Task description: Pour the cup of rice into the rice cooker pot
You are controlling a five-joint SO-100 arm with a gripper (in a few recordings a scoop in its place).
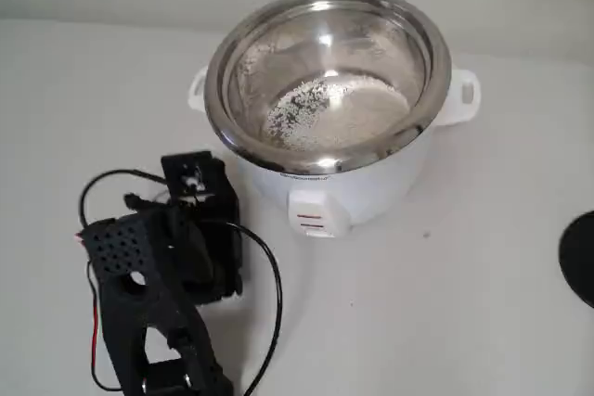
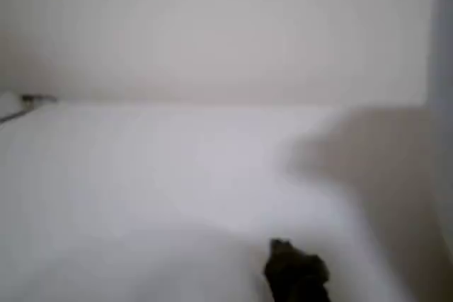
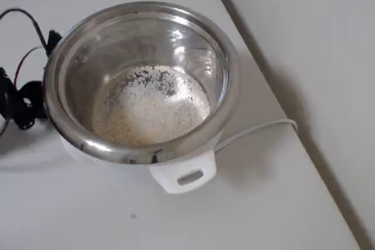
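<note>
The rice cooker pot (image 1: 371, 44) (image 3: 88, 62) sits in its white cooker body (image 1: 353, 197) at the middle of the table. The rice (image 1: 339, 108) (image 3: 149, 106) lies as a pale grainy mass on the pot's bottom. My black arm (image 1: 162, 266) is folded low at the front left of the cooker in the fixed view, clear of the pot. In the blurred wrist view one dark fingertip (image 2: 294, 274) shows at the bottom edge over bare white table. Whether the fingers are open or shut cannot be made out. The cup is out of view.
A white cord (image 3: 258, 130) runs from the cooker toward the table's right edge (image 3: 275, 103) in the overhead view. Black and red cables (image 1: 264, 275) loop around the arm. A dark round object (image 1: 580, 257) sits at the right edge of the fixed view.
</note>
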